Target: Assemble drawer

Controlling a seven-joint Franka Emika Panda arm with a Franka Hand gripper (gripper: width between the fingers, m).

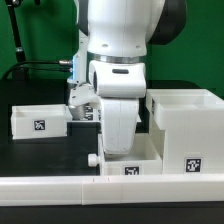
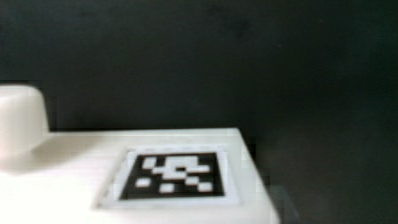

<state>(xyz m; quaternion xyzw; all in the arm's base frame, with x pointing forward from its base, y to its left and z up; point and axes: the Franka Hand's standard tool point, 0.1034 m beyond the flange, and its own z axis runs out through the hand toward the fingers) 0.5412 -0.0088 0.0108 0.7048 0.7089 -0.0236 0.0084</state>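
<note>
One knobbed tray (image 1: 112,167) lies directly beneath the gripper (image 1: 118,146), with the housing (image 1: 185,122) toward the exterior view's right. The jaws seem hidden, so I cannot tell their state.

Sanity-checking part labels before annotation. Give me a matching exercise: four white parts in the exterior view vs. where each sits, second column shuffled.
Parts:
1. big housing
2. tray with knob showing
3. second tray
4. long rail

Places:
a. exterior view's left
b. across the foreground
c. exterior view's right
d. centre, just behind the rail

Pairs: 1-c, 2-d, 3-a, 4-b
</note>
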